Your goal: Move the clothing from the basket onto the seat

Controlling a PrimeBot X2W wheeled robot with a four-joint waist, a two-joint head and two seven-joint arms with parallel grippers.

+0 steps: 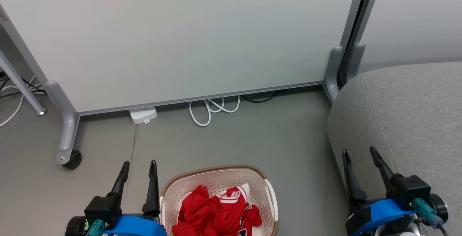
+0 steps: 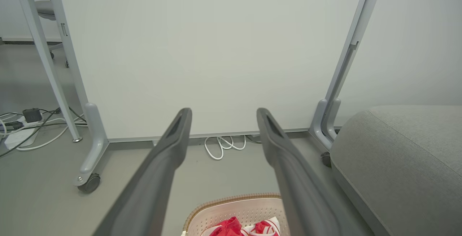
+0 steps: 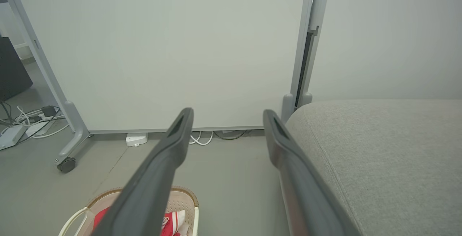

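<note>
Grey floor [image 1: 223, 142], white partition [image 1: 180, 41] behind. Clothes [image 1: 213, 210] lie heaped in the basket [image 1: 216, 169], with the sofa [image 1: 408, 113] to its right. Left pincer [image 1: 139, 162] and right pincer [image 1: 358, 150] flank the basket, both open and empty. Best to reach down and pinch deep at the heap's centre.

Floor: we see a smooth grey floor [image 1: 252, 138] with a thin seam [image 1: 133, 145] running across it.
Basket: the cream perforated laundry basket [image 1: 216, 178] stands at the near edge.
Sofa: the grey sofa [image 1: 404, 120] rests to our right, near the laundry basket but apart from it.
Power strip: a white power strip [image 1: 143, 114] lies under the partition panel [image 1: 198, 41].
Cable: a looped white cable [image 1: 209, 109] lies to the right of the power strip.
Caster: the panel's grey leg [image 1: 66, 135] rides on a black caster [image 1: 74, 159].
Far left: loose cables [image 1: 14, 91] trail over the floor.
</note>
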